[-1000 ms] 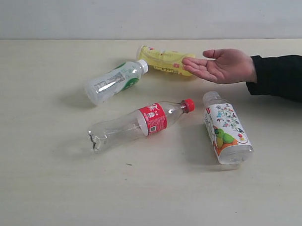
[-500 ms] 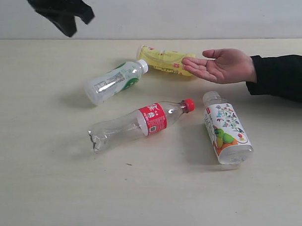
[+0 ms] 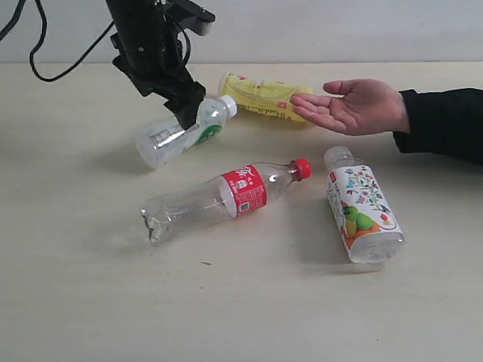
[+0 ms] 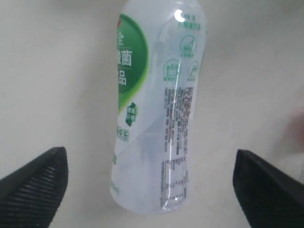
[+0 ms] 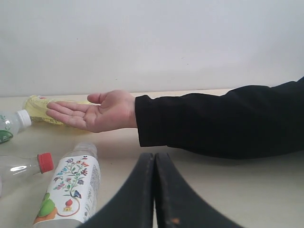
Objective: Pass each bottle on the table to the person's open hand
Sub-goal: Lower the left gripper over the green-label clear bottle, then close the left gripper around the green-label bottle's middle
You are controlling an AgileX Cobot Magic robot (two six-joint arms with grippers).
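Left wrist view: my left gripper (image 4: 149,166), jaws wide apart, straddles the green-label bottle (image 4: 156,109) lying on the table (image 4: 57,71); it looks empty, light, thin-walled and slick, so best pinched gently at mid-body.

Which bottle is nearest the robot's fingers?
The green-label bottle with the white cap. The left fingers stand open on either side of it; the red-label bottle, yellow bottle and floral bottle lie farther off.
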